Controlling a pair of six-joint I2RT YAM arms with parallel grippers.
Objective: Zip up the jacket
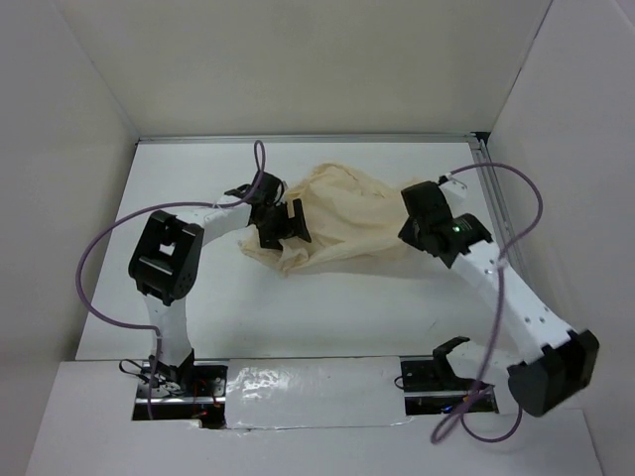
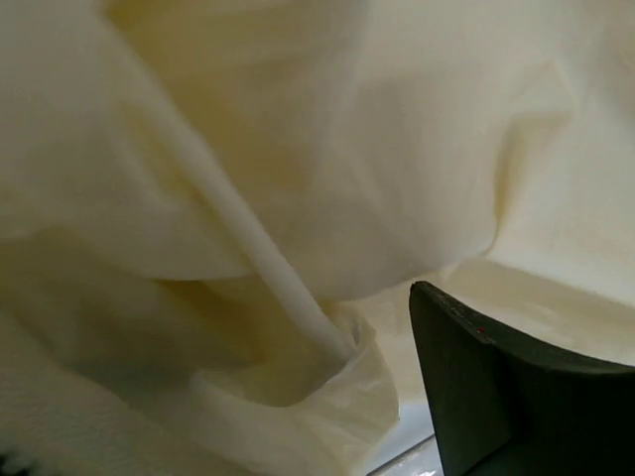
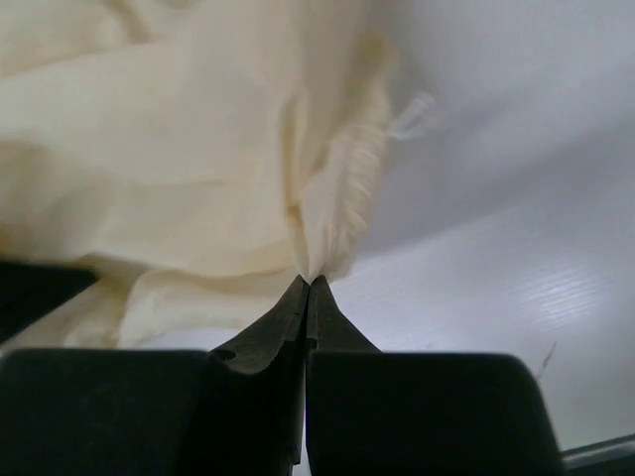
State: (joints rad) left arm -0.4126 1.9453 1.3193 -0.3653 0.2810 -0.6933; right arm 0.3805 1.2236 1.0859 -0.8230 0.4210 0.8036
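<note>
Plainly, the jacket (image 1: 347,223) lies crumpled in a heap at the far middle of the desk (image 1: 298,317), between the two arms, and no zipper pull shows in any view. The right fingers (image 3: 273,332) are pressed together on an edge of the cloth at the heap's right side, so that edge is pinched. The left fingers (image 2: 506,397) stand wide apart, low over folds at the heap's left end, holding nothing.

My reading is that the work is at its start: getting hold of the garment so it can be spread flat. The next move would call for drawing the pinched edge outward while the left side finds a grip, until the front opening and zipper show.

The desk is plain white, boxed in by white walls (image 1: 298,59). Purple cables (image 1: 94,268) loop from both arms.
</note>
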